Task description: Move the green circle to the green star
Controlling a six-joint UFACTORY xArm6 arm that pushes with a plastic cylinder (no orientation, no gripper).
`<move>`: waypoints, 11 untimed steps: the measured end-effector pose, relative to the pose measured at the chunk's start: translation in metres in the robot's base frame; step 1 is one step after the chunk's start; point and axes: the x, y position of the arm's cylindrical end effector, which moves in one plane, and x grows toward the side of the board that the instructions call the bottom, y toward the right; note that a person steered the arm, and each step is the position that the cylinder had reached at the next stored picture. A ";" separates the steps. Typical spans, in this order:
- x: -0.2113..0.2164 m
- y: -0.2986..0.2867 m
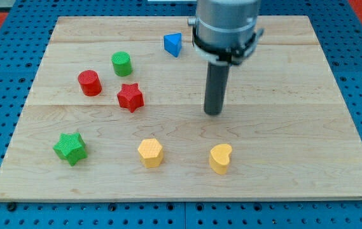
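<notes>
The green circle stands at the upper left of the wooden board. The green star lies at the lower left, well below it and a little to the left. My tip rests on the board near the middle, far to the right of the green circle and touching no block. A red circle and a red star lie between the green circle and the green star.
A blue triangle sits at the top, left of the rod. A yellow hexagon and a yellow heart lie near the bottom. The wooden board rests on a blue pegboard surface.
</notes>
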 end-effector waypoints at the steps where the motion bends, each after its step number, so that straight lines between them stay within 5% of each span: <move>1: -0.068 -0.056; 2: -0.108 -0.125; 4: -0.108 -0.229; 6: -0.009 -0.264; 8: -0.045 -0.275; 11: 0.064 -0.317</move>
